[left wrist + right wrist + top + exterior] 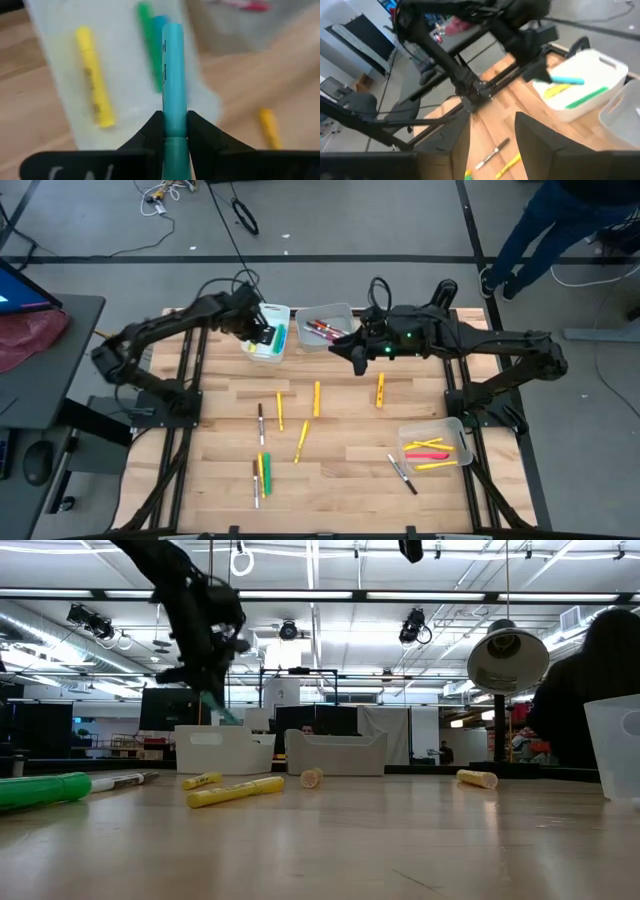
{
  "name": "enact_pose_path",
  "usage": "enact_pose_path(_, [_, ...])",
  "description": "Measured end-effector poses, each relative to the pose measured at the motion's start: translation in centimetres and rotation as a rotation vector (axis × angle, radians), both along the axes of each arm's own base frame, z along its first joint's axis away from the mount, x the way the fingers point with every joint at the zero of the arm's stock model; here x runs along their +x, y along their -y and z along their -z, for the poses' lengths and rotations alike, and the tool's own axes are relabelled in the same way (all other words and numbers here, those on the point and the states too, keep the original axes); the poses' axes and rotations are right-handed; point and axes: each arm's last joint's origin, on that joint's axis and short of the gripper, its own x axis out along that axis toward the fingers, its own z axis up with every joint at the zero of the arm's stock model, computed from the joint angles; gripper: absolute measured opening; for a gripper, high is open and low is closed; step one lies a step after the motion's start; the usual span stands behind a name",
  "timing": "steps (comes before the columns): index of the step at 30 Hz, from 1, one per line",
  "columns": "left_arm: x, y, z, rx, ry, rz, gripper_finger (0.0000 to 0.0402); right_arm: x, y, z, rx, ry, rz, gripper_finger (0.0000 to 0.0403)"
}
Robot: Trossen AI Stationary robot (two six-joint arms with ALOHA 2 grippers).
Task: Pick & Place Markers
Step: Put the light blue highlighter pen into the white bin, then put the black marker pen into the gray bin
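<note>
Near edge of the table [340, 480]: a green marker [265, 473] and a yellow one lie side by side, long axes running near-to-far, with a thin white pen [255, 483] beside them. To the right a black-capped white pen [402, 473] lies slanted just outside the front bin [433, 446], which holds yellow and pink markers lying mostly crosswise. Mid-table: several yellow markers [316, 399], well apart, mostly pointing near-to-far, one tilted; one orange marker [380, 388] stands apart to the right. Far edge: two white bins. The left gripper [175, 131] hangs over the left bin [270, 332], fingers [151, 131] pinched tight on a light blue marker [174, 80], which sticks straight out past the fingertips along the gripper's line; small dark print runs down its barrel, too fine to read. In that bin lie a yellow marker [95, 75] and a green one [146, 35], roughly parallel to the held one. The right gripper [492, 135] hangs beside the other far bin [326, 326], which holds red markers, its fingers spread apart with nothing between them. Beyond the table a person's legs [545, 225] show on the floor.
</note>
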Motion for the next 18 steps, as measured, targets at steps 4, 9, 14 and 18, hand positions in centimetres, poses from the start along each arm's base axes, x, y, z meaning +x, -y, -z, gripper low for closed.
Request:
enact_pose_path(4, [0.3, -2.1, 3.0, -0.022, -0.112, -0.064, 0.0064, 0.0, -1.1, 0.2, 0.016, -0.016, -0.018, 0.0149])
enact_pose_path(9, [0.6, -3.5, 5.0, -0.018, -0.172, -0.111, 0.009, -0.1, -2.3, 0.6, 0.022, -0.052, -0.009, 0.0144])
enact_pose_path(14, [1.1, -4.0, 5.9, -0.004, -0.174, -0.116, 0.011, -0.2, -3.3, 0.8, 0.019, -0.074, -0.015, 0.014])
enact_pose_path(18, [1.4, -4.2, 5.8, 0.017, -0.149, -0.114, 0.0116, -0.3, -3.8, 0.9, 0.023, -0.092, -0.028, 0.0139])
